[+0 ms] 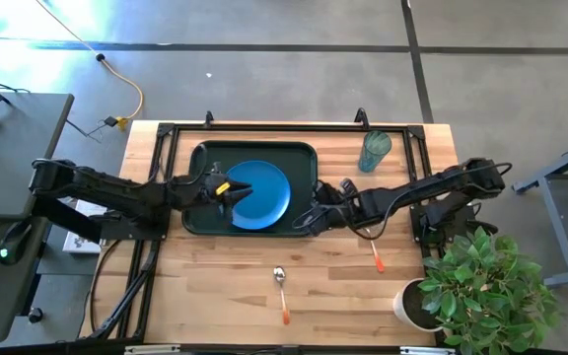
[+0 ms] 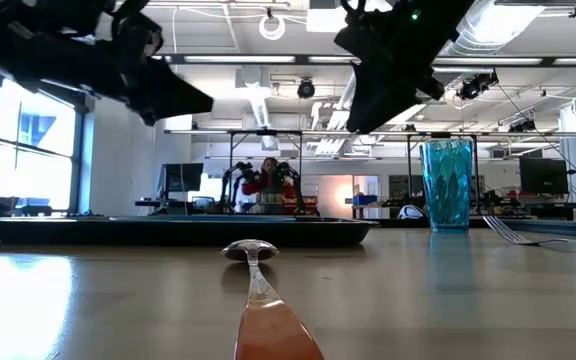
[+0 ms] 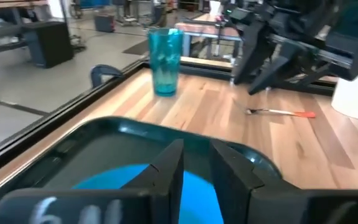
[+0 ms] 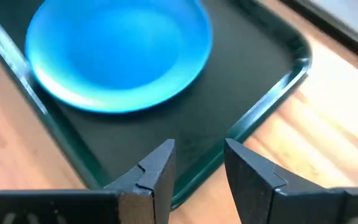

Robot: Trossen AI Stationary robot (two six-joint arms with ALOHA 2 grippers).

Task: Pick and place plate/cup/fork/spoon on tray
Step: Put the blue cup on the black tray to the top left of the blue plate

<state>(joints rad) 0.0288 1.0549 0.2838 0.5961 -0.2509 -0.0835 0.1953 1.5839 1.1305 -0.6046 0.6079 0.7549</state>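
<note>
Blue plate point(image 4: 120, 53) lies in tray point(image 4: 253, 118); right claw point(image 4: 197, 168) parted above rim.

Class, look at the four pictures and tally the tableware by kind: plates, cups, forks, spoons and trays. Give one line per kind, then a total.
Plates: 1, the blue plate, lying on the tray.
Cups: 1, the teal cup.
Forks: 1, the fork.
Spoons: 1, the spoon.
Trays: 1, the dark tray.
Total: 5

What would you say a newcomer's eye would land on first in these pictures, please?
Probably the bright-blue plate, lying in the dark tray at the table's far middle, with the left gripper over its left edge and the right gripper, open, at the tray's right rim. Next, the teal cup standing right of the tray, then the spoon and fork lying on bare wood nearer the front.
</note>
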